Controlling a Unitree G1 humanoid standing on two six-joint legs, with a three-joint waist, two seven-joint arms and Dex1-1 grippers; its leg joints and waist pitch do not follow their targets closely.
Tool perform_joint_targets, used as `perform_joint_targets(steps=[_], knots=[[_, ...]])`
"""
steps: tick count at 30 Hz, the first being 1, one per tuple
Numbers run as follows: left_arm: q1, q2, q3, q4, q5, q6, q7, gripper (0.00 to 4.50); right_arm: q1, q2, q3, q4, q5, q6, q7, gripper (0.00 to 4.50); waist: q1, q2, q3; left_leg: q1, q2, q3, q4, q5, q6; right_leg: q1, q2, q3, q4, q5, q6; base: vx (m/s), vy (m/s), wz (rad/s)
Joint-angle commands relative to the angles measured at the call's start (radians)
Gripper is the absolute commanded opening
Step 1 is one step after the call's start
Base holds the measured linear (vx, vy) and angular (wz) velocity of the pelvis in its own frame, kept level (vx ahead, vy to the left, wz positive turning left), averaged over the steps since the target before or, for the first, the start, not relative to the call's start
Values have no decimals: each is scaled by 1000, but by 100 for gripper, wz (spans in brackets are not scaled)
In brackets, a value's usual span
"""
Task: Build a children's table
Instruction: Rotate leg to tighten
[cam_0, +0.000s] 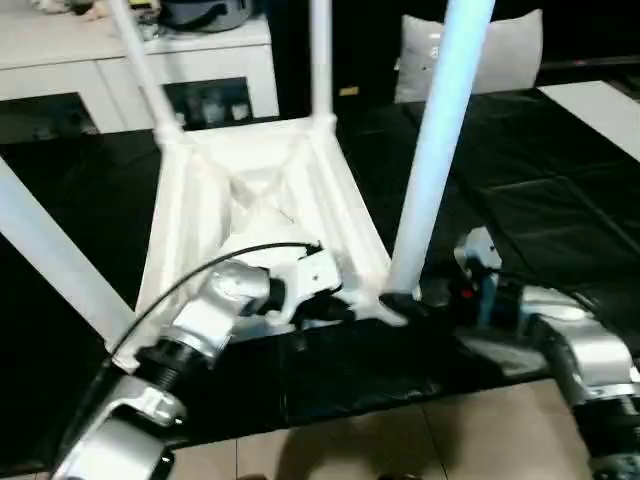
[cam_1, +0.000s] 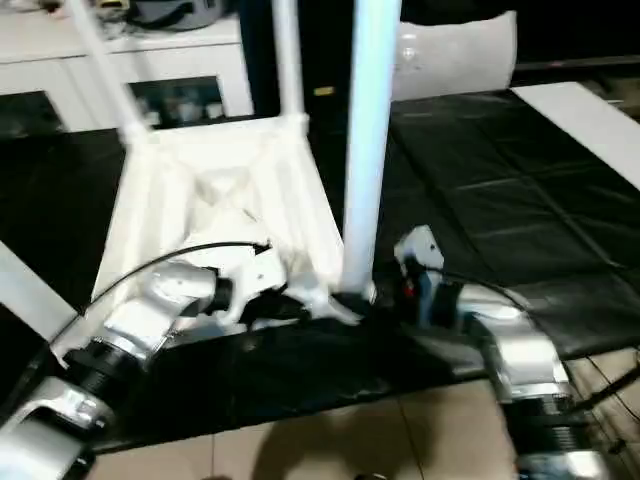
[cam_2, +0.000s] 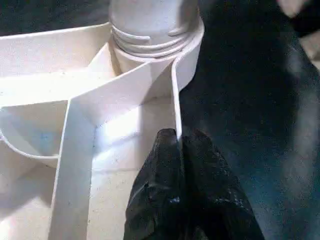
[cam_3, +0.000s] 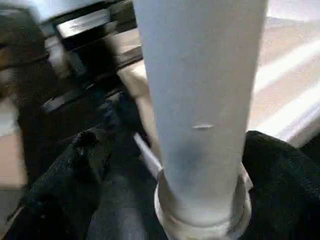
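Observation:
The children's table lies upside down on a black cover, its ribbed white top (cam_0: 260, 200) facing up. Legs stand in the sockets: a far left leg (cam_0: 140, 60), a far right leg (cam_0: 320, 60), a near left leg (cam_0: 50, 260) and a near right leg (cam_0: 440, 150). My left gripper (cam_2: 177, 137) is shut on the thin rim wall of the top, just beside the near right socket (cam_2: 155, 35). My right gripper (cam_3: 175, 140) stands open around the base of the near right leg (cam_3: 200, 100), one black finger (cam_3: 75, 165) well off it on one side, the other close on the far side.
A white cabinet with glass doors (cam_0: 200, 70) stands at the back left, and a white cushion (cam_0: 500, 50) at the back right. The black cover (cam_0: 540, 200) spreads to the right, with a white panel (cam_0: 600, 110) on its far right. Tiled floor (cam_0: 400, 440) lies in front.

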Motion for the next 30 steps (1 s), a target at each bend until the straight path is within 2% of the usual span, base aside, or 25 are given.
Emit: perform_joint_targets(steps=[1,3,5,7,9,11,13,14,16,18,20,21,24,26,29,30], knots=[[-23,9,-42,-24,-19,-74,-103,0,-4,-12,11,-9,17,-24,65,427,4,-13,-70,1,50,-15,-66,-16,144,71,-76,71,-60,-237,-101,0,0,0],[-20,17,-47,-27,-29,-84,-134,0,-6,-18,12,-6,28,-17,90,427,13,-12,-70,4,53,-15,-66,-13,138,68,-76,72,-61,-241,-107,0,0,0],[-19,31,-57,-27,-43,-102,-187,0,-9,-39,25,-6,42,13,152,398,19,-15,-71,4,55,-15,-67,-11,136,69,-76,73,-59,-235,-112,0,0,0],[-22,39,-65,-21,-46,-115,-215,0,-12,-52,38,-4,49,25,183,387,28,-13,-70,6,58,-15,-67,-11,136,67,-77,74,-57,-229,-116,0,0,0],[-27,49,-78,-10,-44,-135,-248,0,-23,-61,53,12,47,24,205,380,34,-15,-71,6,56,-14,-67,-9,130,67,-79,75,-57,-230,-115,0,0,0],[-33,57,-89,1,-37,-149,-269,0,-45,-57,65,52,38,14,217,347,34,-15,-70,5,54,-13,-68,-20,121,68,-79,73,-61,-254,-111,0,0,0],[-42,58,-95,16,-33,-171,-289,0,-95,-24,82,170,3,-34,235,344,34,-15,-70,3,52,-13,-68,-29,112,70,-79,73,-61,-267,-104,0,0,0],[-47,56,-96,22,-34,-177,-296,0,-121,-5,90,237,-15,-62,242,330,28,-15,-69,0,48,-11,-69,-43,107,70,-77,69,-65,-287,-103,0,0,0],[-52,53,-97,26,-35,-180,-302,0,-155,21,98,335,-39,-106,251,308,21,-15,-65,5,45,-10,-71,-82,89,69,-77,67,-75,-350,-90,0,0,0],[-54,51,-100,30,-37,-185,-308,0,-181,38,106,428,-54,-153,260,304,14,-16,-62,8,45,-11,-73,-95,80,71,-75,65,-81,-378,-81,0,0,0],[-55,49,-102,32,-38,-189,-312,0,-199,54,115,524,-70,-203,268,293,8,-13,-65,9,47,-12,-73,-100,77,71,-76,65,-79,-376,-86,0,0,0],[-55,48,-103,32,-38,-190,-313,0,-204,59,118,560,-78,-222,271,274,4,-13,-65,7,47,-12,-73,-103,77,72,-76,65,-78,-370,-95,0,0,0],[-54,48,-106,35,-38,-195,-317,0,-188,59,118,634,-87,-287,287,261,2,-13,-63,10,50,-12,-74,-111,89,71,-74,67,-77,-367,-97,0,0,0],[-54,47,-107,37,-38,-197,-317,0,-189,59,117,654,-87,-301,294,257,1,-12,-62,13,50,-12,-75,-121,87,72,-74,67,-80,-382,-99,0,0,0],[-49,45,-102,38,-45,-188,-316,0,-203,54,103,745,-89,-371,336,255,1,-11,-64,13,53,-12,-76,-123,88,72,-75,69,-77,-363,-114,0,0,0],[-49,45,-102,38,-45,-188,-316,0,-203,54,103,745,-89,-371,336,253,2,-11,-65,13,54,-13,-76,-118,89,73,-75,69,-75,-349,-119,0,0,0]])
